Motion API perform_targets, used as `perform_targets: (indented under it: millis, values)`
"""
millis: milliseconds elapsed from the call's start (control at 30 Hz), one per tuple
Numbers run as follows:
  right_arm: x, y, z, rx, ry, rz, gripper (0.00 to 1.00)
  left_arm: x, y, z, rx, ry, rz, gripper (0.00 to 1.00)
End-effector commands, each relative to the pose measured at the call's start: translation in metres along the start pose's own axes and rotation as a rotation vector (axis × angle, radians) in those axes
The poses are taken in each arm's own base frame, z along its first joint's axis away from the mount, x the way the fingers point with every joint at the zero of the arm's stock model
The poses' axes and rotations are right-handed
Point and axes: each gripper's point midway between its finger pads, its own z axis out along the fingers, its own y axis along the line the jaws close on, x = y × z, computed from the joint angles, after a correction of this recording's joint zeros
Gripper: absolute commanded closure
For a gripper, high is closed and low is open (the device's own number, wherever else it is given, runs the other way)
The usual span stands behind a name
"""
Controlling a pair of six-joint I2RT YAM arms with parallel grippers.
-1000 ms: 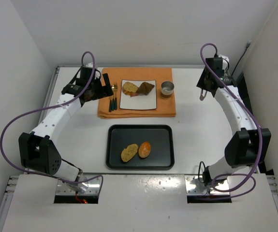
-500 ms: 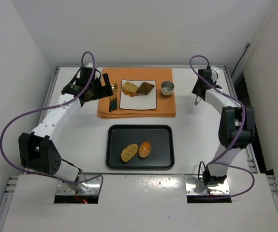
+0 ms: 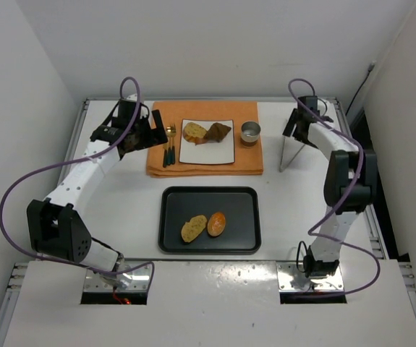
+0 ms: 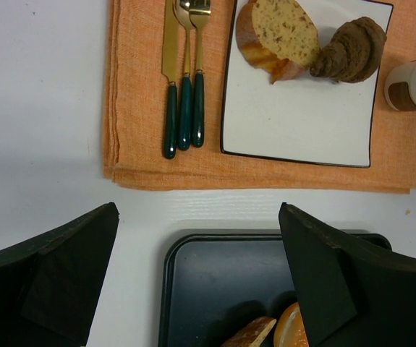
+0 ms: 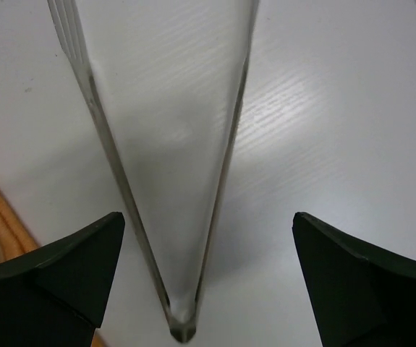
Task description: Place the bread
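- Now the right gripper (image 5: 206,246) stands with its jaws wide apart. A second ago they are nearly closed on the tongs (image 5: 182,329), which hang from the raised arm.
- Those tongs lie flat on the bare table at the right, well apart from the cloth (image 4: 135,108). Their arms are spread in a V, with the hinge toward the wrist camera, and neither finger touches them.
- The right arm is also folded lower and further back than it is a second ago, with its gripper just above the hinge end of the tongs.
- The left gripper (image 4: 198,217) is unchanged: jaws apart, nothing between them, hovering over the gap between cloth and tray (image 4: 222,289).
- Bread sits in two places, and none of it shifts over the second. A pale slice (image 4: 280,32) and a dark roll (image 4: 352,50) lie touching on the far part of the plate (image 4: 302,116). Another slice (image 3: 193,228) and a round bun (image 3: 216,223) lie side by side in the tray.
- The cutlery (image 4: 182,94) and cup (image 3: 250,131) flank the plate on the cloth.
- Putting the tool down suggests, to my eye, that the right arm's serving is over or paused.
- Whether the two pieces in the tray are meant to follow, I cannot tell. If so, the tongs need picking up again.
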Motion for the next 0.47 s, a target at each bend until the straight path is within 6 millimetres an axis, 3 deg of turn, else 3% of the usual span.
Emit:
perform_targets:
  millis: [0, 167, 267, 433]
  values:
    - [-0.059, -0.003, -0.066, -0.011, -0.113, 0.075, 0.0, -0.016, -0.001, -0.014, 0.016, -0.057, -0.013, 0.01]
    - [-0.027, -0.028, -0.098, 0.021, -0.037, 0.086, 0.0, -0.014, 0.0, -0.015, 0.016, -0.058, -0.013, 0.01]
    - [-0.011, -0.032, -0.109, -0.024, -0.045, 0.106, 0.0, -0.013, -0.001, -0.016, 0.026, -0.053, -0.002, 0.01]
    - [0.016, -0.032, -0.105, -0.067, -0.025, 0.127, 0.02, -0.013, -0.003, -0.016, 0.034, -0.049, -0.001, 0.01]
